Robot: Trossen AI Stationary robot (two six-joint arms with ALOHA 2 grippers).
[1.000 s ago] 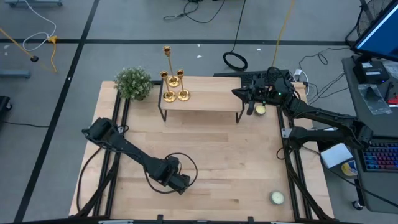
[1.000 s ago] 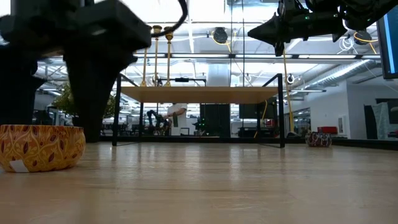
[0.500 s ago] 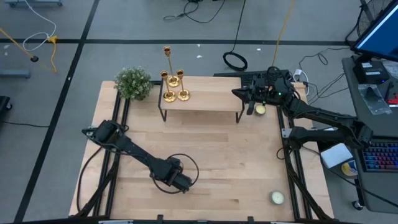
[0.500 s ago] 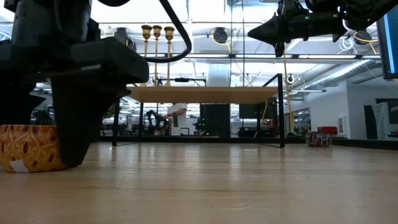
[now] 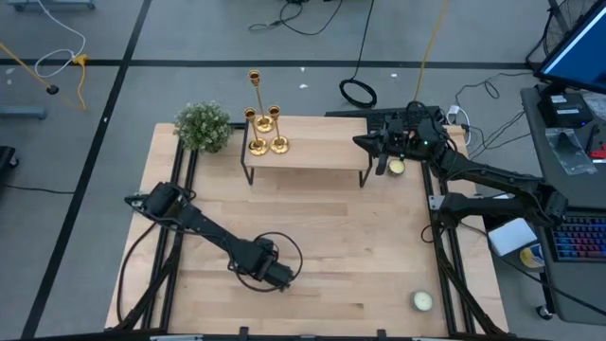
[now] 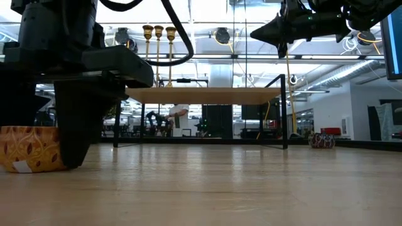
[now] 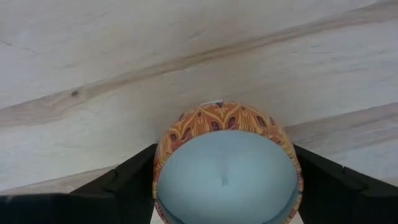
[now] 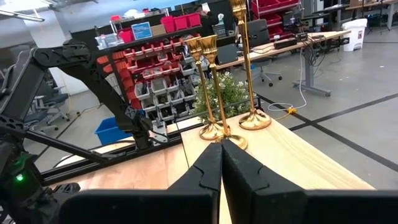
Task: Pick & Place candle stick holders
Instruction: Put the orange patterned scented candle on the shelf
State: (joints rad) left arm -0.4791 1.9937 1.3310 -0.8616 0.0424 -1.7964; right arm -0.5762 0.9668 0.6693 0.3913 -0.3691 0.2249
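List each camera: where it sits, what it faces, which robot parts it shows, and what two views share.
High: overhead, looking down on the table; both arms, left tool, right tool.
Low: table level, facing the room; left arm looms beside a patterned candle.
Left wrist: looks down at that candle gripped between its fingers.
Right wrist: looks past shut fingers at the candlesticks.
Shared: high and right wrist both show the three candlesticks on the shelf.

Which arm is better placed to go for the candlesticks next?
Right, probably. The right gripper hovers shut at the shelf's end, facing the candlesticks. The left gripper is low at the table's near side, gripping a candle.
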